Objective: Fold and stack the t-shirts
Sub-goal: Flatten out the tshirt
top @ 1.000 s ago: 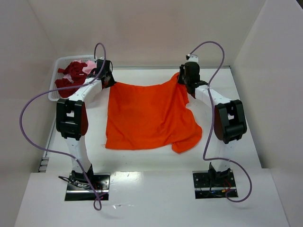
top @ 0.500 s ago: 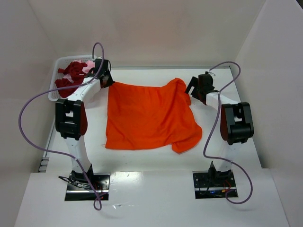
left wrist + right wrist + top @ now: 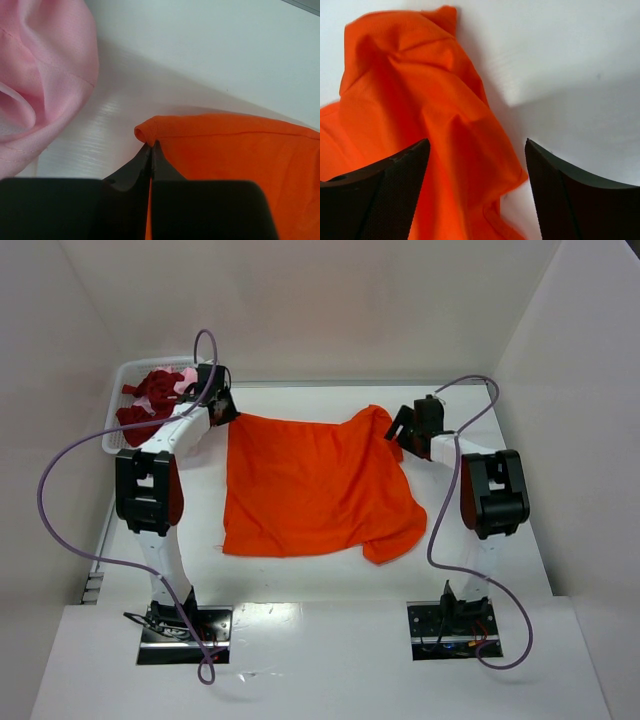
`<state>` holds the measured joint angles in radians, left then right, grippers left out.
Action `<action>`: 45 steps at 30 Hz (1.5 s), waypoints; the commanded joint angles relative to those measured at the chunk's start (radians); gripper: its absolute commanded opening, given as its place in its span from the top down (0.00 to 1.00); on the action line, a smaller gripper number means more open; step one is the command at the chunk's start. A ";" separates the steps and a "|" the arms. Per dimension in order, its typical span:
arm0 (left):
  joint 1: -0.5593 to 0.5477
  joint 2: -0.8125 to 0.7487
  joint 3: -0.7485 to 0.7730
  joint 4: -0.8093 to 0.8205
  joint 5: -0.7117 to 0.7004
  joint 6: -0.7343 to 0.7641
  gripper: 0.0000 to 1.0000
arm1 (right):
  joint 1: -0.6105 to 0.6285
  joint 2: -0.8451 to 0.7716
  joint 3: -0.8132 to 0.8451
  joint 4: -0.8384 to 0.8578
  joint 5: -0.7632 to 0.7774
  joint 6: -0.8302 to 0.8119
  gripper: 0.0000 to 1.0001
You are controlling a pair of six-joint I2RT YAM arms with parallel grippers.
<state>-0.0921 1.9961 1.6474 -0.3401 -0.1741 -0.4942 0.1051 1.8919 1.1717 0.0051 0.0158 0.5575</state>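
Orange t-shirt (image 3: pixel 315 485): lies mostly flat on the tabletop (image 3: pixel 300 575) between the two arms. Its near-right part is rumpled and its far-right corner is bunched into a small peak.
Left pincer (image 3: pixel 150 150): pressed together on the far-left corner of the orange t-shirt, pinching the hem right at its curled tip.
Right pincer (image 3: pixel 477 147): spread and empty, hanging over the bunched far-right corner. It does not appear to touch the cloth.
Deciding relation: the peak lies just ahead of the right pincer and a little toward the shirt's middle. Cloth lies under most of the gap, with only a little bare tabletop by the outer finger. The far hem runs left to right from one pincer toward the other.
Nearer arm: the right one; the left is occupied with its own corner.
Likely next need: the right pincer probably has to shift toward the peak and close on it, so that both far corners are held.
Other shirts: dark red t-shirts (image 3: pixel 145 400) and a pink t-shirt (image 3: pixel 40 75) are heaped in the basket (image 3: pixel 112 443) at far left, not yet folded.
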 commanded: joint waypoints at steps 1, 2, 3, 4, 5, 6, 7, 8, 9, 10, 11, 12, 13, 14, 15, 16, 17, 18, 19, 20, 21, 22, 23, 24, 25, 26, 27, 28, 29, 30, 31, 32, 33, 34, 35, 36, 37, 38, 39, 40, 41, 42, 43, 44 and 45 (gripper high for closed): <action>0.014 -0.010 0.017 0.006 0.028 0.031 1.00 | 0.007 0.082 0.118 0.026 -0.016 -0.027 0.19; 0.014 -0.019 0.017 -0.003 0.028 0.040 1.00 | 0.007 0.101 0.141 0.009 -0.016 -0.027 0.20; 0.014 -0.019 0.017 -0.004 0.028 0.040 1.00 | 0.007 0.114 0.160 -0.007 -0.028 -0.027 0.22; 0.014 -0.019 0.017 -0.013 0.028 0.040 1.00 | 0.007 0.137 0.192 -0.025 -0.028 -0.027 0.23; 0.014 -0.019 0.017 -0.013 0.028 0.040 1.00 | 0.007 0.147 0.210 -0.039 -0.028 -0.027 0.25; 0.023 -0.019 0.017 -0.013 0.028 0.049 1.00 | 0.007 0.147 0.223 -0.039 -0.043 -0.027 0.28; 0.023 -0.028 0.017 -0.013 0.028 0.049 1.00 | 0.007 0.156 0.241 -0.039 -0.043 -0.027 0.30; 0.023 -0.028 0.017 -0.022 0.028 0.049 1.00 | 0.007 0.171 0.253 -0.039 -0.053 -0.027 0.30; 0.023 -0.028 0.017 -0.022 0.028 0.049 1.00 | 0.007 0.185 0.272 -0.054 -0.044 -0.027 0.30; 0.023 -0.028 0.017 -0.022 0.038 0.049 1.00 | 0.007 0.200 0.317 -0.072 -0.043 -0.027 0.31; 0.023 -0.028 0.017 -0.022 0.038 0.058 1.00 | 0.007 0.231 0.338 -0.109 -0.043 -0.037 0.31; 0.023 -0.028 0.017 -0.022 0.038 0.059 1.00 | 0.007 0.243 0.356 -0.119 -0.043 -0.047 0.32; 0.023 -0.028 0.017 -0.022 0.038 0.059 1.00 | 0.007 0.254 0.380 -0.119 -0.043 -0.059 0.35; 0.023 -0.028 0.017 -0.022 0.038 0.059 1.00 | 0.007 0.254 0.391 -0.128 -0.043 -0.059 0.36; 0.023 -0.028 0.017 -0.022 0.038 0.059 1.00 | 0.007 0.277 0.401 -0.128 -0.043 -0.059 0.36; 0.023 -0.028 0.017 -0.022 0.047 0.059 1.00 | 0.007 0.277 0.425 -0.137 -0.054 -0.070 0.41; 0.023 -0.028 0.017 -0.022 0.047 0.059 1.00 | 0.007 0.294 0.439 -0.137 -0.054 -0.070 0.45; 0.023 -0.028 0.017 -0.022 0.047 0.059 1.00 | 0.007 0.312 0.451 -0.151 -0.054 -0.070 0.49; 0.023 -0.028 0.017 -0.031 0.047 0.059 1.00 | 0.007 0.312 0.474 -0.166 -0.054 -0.079 0.52; 0.023 -0.028 0.026 -0.031 0.047 0.059 1.00 | 0.007 0.328 0.485 -0.166 -0.065 -0.079 0.57; 0.023 -0.028 0.026 -0.031 0.047 0.059 1.00 | 0.007 0.328 0.485 -0.178 -0.065 -0.079 0.59; 0.023 -0.028 0.026 -0.031 0.047 0.059 1.00 | 0.007 0.338 0.497 -0.178 -0.074 -0.079 0.62; 0.023 -0.028 0.026 -0.031 0.047 0.068 1.00 | 0.007 0.338 0.497 -0.178 -0.074 -0.079 0.70; 0.023 -0.028 0.026 -0.031 0.047 0.068 1.00 | 0.007 0.338 0.497 -0.178 -0.074 -0.079 0.74; 0.023 -0.028 0.026 -0.031 0.047 0.068 1.00 | 0.007 0.338 0.497 -0.169 -0.083 -0.079 0.80; 0.023 -0.028 0.026 -0.031 0.047 0.068 1.00 | 0.007 0.338 0.497 -0.169 -0.083 -0.088 0.84; 0.023 -0.028 0.026 -0.031 0.047 0.068 1.00 | 0.007 0.338 0.512 -0.169 -0.083 -0.088 0.93; 0.023 -0.028 0.026 -0.031 0.047 0.068 1.00 | 0.007 0.338 0.548 -0.178 -0.083 -0.088 0.97; 0.023 -0.028 0.040 -0.031 0.047 0.068 1.00 | 0.007 0.338 0.568 -0.195 -0.073 -0.097 0.99; 0.023 -0.028 0.049 -0.040 0.047 0.078 1.00 | 0.007 0.338 0.591 -0.195 -0.060 -0.111 0.99; 0.023 -0.028 0.073 -0.040 0.047 0.091 1.00 | 0.007 0.328 0.638 -0.208 -0.051 -0.122 0.99; 0.034 -0.039 0.090 -0.040 0.047 0.100 1.00 | 0.007 0.305 0.664 -0.217 -0.039 -0.131 0.99; 0.034 -0.039 0.110 -0.040 0.036 0.100 1.00 | 0.007 0.293 0.693 -0.217 -0.013 -0.140 0.99; 0.043 -0.052 0.132 -0.040 0.036 0.114 1.00 | 0.007 0.280 0.756 -0.226 -0.001 -0.162 0.99; 0.043 -0.053 0.185 -0.040 0.027 0.123 1.00 | -0.002 0.268 0.790 -0.226 0.000 -0.172 0.99; 0.054 -0.062 0.219 -0.040 0.027 0.134 1.00 | -0.002 0.248 0.825 -0.226 0.013 -0.183 0.99; 0.064 -0.062 0.254 -0.040 0.027 0.134 1.00 | -0.011 0.248 0.905 -0.237 0.022 -0.195 0.99; 0.065 -0.062 0.291 -0.040 0.018 0.134 1.00 | -0.012 0.239 0.946 -0.237 0.023 -0.196 0.99; 0.065 -0.062 0.333 -0.040 0.018 0.144 1.00 | -0.022 0.239 0.989 -0.249 0.023 -0.211 0.99; 0.065 -0.062 0.420 -0.040 0.018 0.154 1.00 | -0.022 0.239 1.066 -0.261 0.038 -0.220 0.99; 0.065 -0.051 0.466 -0.040 0.018 0.154 1.00 | -0.022 0.227 1.098 -0.261 0.038 -0.243 0.99; 0.065 -0.036 0.512 -0.051 0.028 0.166 1.00 | -0.031 0.227 1.124 -0.261 0.047 -0.257 0.99; 0.065 -0.027 0.561 -0.062 0.028 0.166 1.00 | -0.031 0.217 1.173 -0.273 0.059 -0.271 0.99; 0.065 -0.008 0.669 -0.075 0.042 0.166 1.00 | -0.031 0.205 1.195 -0.274 0.059 -0.295 0.99; 0.065 -0.008 0.721 -0.108 0.051 0.166 1.00 | -0.031 0.194 1.215 -0.290 0.070 -0.304 0.99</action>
<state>-0.0280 1.9995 2.2063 -0.4427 -0.1341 -0.3645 0.0895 2.1880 2.2879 -0.2733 0.0341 0.3286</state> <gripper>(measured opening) 0.008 0.015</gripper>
